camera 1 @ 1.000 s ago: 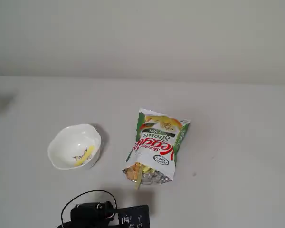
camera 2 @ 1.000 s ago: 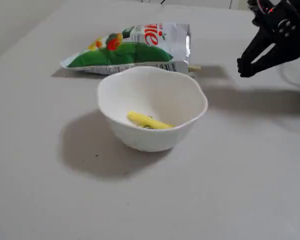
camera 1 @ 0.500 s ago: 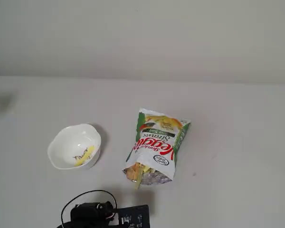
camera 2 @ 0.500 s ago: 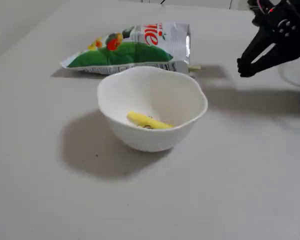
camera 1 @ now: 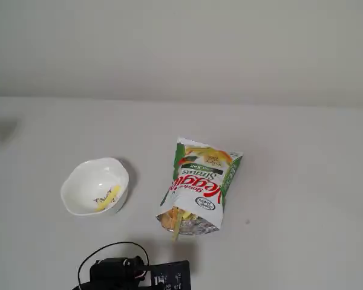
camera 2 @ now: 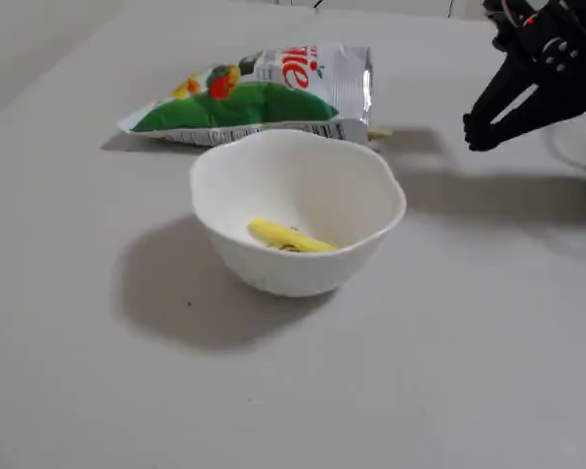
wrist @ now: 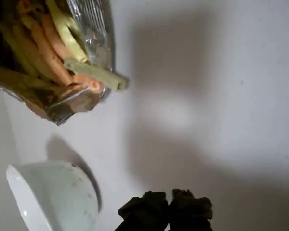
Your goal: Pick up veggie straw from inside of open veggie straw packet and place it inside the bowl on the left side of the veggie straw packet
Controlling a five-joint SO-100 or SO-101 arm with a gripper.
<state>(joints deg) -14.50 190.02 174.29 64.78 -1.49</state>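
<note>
A small white ceramic bowl with a wavy rim (camera 2: pixel 298 156) sits on the pale grey table (camera 2: pixel 469 342), and one pale yellow stick-shaped veggie straw (camera 2: pixel 291 236) lies flat on its floor; from the fixed view above, the same straw (camera 1: pixel 109 198) rests beside a small dark drawn motif whose shape is too fine to make out. To the right of the bowl in that view lies the glossy white and green veggie straw packet with red lettering (camera 1: pixel 199 181), flat on its side, its open mouth facing the lower edge of the picture. The wrist view looks into that silver-lined mouth (wrist: pixel 82 96), where orange-tan straws (wrist: pixel 45 48) are piled with pale ones; the packet is cut off by the upper left corner, so how many remain cannot be counted. One pale greenish-yellow straw (wrist: pixel 96 74) pokes out over the lip, its tip above the bare table. The black two-finger gripper (camera 2: pixel 474 135) hovers above the table near the packet's mouth, well apart from the bowl, its tips drawn close together with nothing between them. In the wrist view only the dark fingertips (wrist: pixel 156 204) show at the bottom edge, blurred and nearly touching. The arm's black gripper end with a looping cable (camera 1: pixel 118 257) is partly cut off in the fixed view from above.
</note>
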